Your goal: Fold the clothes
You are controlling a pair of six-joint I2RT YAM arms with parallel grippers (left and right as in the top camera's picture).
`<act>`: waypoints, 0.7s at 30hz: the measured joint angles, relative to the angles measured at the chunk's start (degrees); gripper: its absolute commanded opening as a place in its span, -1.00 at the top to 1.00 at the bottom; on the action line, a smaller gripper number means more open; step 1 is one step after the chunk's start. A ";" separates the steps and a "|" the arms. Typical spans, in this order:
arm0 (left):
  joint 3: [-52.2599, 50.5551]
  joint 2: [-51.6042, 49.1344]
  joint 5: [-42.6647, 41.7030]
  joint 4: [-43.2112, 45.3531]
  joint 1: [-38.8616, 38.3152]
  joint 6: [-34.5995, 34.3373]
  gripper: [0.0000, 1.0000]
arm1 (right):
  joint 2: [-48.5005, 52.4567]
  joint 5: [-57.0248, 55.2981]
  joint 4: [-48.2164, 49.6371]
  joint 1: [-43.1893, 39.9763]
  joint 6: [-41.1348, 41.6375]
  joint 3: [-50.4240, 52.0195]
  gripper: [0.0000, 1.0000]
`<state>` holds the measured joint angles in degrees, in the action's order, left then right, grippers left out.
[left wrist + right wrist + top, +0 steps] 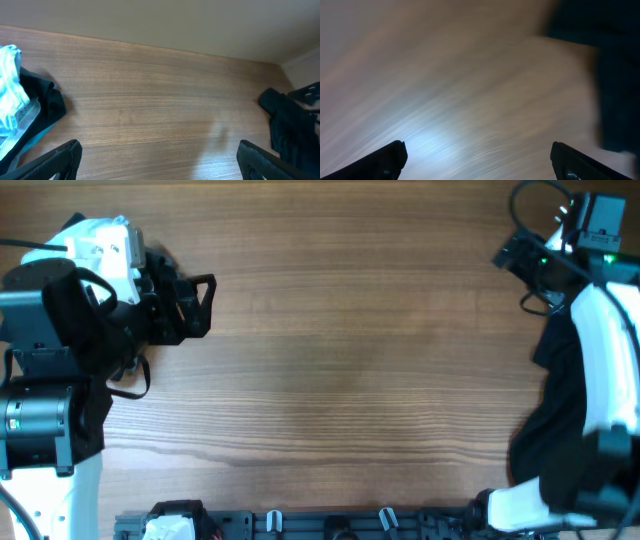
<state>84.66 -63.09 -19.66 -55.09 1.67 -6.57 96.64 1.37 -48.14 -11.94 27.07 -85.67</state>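
Observation:
The clothes [556,408] are a black bunch of fabric at the table's right edge, partly under my right arm's white link. In the blurred right wrist view a dark mass of the clothes [607,70] fills the upper right corner. My right gripper [513,260] is at the far right corner of the table, beyond the bunch. It is open over bare wood, with nothing between its jaws [478,150]. My left gripper [203,305] is at the left side, far from the clothes. It stands wide open and empty [160,150].
A pale blue garment [10,102] lies bunched with a dark garment [49,102] at the left of the left wrist view. A black shape [290,127] sits at that view's right edge. The wooden table [340,350] has a rack [300,525] along its near edge.

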 measured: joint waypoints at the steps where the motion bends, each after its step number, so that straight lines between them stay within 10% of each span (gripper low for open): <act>1: 0.04 -0.15 -0.17 0.13 0.00 0.00 -1.00 | 2.12 -1.60 0.20 -1.29 0.81 0.02 -0.64; 21: 0.28 -7.48 3.52 1.25 0.00 -0.02 -1.00 | 23.41 -7.91 3.06 -13.11 -2.47 0.24 -0.56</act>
<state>84.95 -70.57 -16.14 -53.84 1.67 -6.59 120.05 -6.55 -45.08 -25.06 24.60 -85.43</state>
